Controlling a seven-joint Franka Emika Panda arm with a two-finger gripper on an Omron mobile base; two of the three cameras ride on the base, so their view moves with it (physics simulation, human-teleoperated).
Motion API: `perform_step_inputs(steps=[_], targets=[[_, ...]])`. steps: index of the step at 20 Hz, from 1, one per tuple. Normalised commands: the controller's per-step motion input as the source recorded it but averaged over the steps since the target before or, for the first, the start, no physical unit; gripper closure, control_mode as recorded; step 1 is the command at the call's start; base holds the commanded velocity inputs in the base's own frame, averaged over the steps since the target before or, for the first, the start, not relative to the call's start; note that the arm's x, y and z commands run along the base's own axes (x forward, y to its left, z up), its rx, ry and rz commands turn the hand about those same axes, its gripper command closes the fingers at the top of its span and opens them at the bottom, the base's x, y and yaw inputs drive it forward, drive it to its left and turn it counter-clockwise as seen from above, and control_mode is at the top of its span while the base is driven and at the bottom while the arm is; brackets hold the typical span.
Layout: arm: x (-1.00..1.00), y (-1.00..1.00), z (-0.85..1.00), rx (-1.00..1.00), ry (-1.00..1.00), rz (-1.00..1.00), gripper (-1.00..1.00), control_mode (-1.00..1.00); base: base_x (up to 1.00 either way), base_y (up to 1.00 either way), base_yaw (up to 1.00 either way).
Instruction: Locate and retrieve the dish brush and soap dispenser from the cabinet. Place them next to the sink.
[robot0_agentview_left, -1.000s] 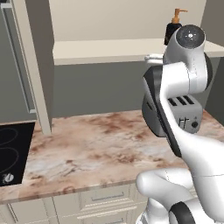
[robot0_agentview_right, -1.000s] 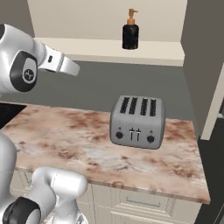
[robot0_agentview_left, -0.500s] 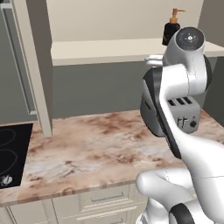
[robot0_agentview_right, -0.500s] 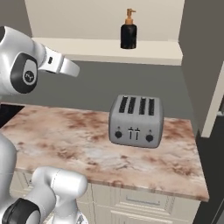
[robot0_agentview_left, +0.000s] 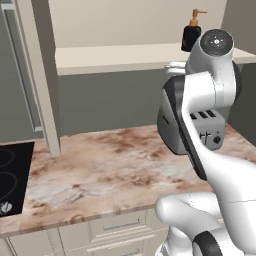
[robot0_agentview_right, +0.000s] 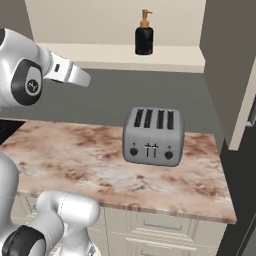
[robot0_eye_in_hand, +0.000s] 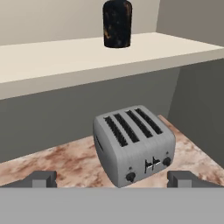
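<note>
The soap dispenser, a black bottle with a copper pump, stands on the pale shelf of the cabinet, at the shelf's right end. In the hand view its black body is at the top centre, well beyond my gripper. The fingertips are spread wide with nothing between them, so the gripper is open. In the right base view the hand points towards the shelf from the left, below its edge. The dish brush and the sink are out of view.
A silver four-slot toaster sits on the marble counter directly under the bottle and below my hand. A black cooktop lies at the counter's left. Dark wall panels close in the right side.
The whole scene has slid slightly left in both base views, so the cameras moved a little. The gripper has stayed open and the bottle has not moved on the shelf.
</note>
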Motion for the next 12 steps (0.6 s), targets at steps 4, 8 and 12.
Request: perform_step_inputs(steps=[4, 8, 12], targets=[[0.00, 0.00, 0.00, 0.00, 0.00, 0.00, -1.00, 1.00, -0.12, -0.04, -0.18], [0.00, 0.00, 0.00, 0.00, 0.00, 0.00, -1.00, 1.00, 0.28, 0.00, -0.12], [0.00, 0.00, 0.00, 0.00, 0.00, 0.00, -1.00, 1.00, 0.44, 0.11, -0.08]])
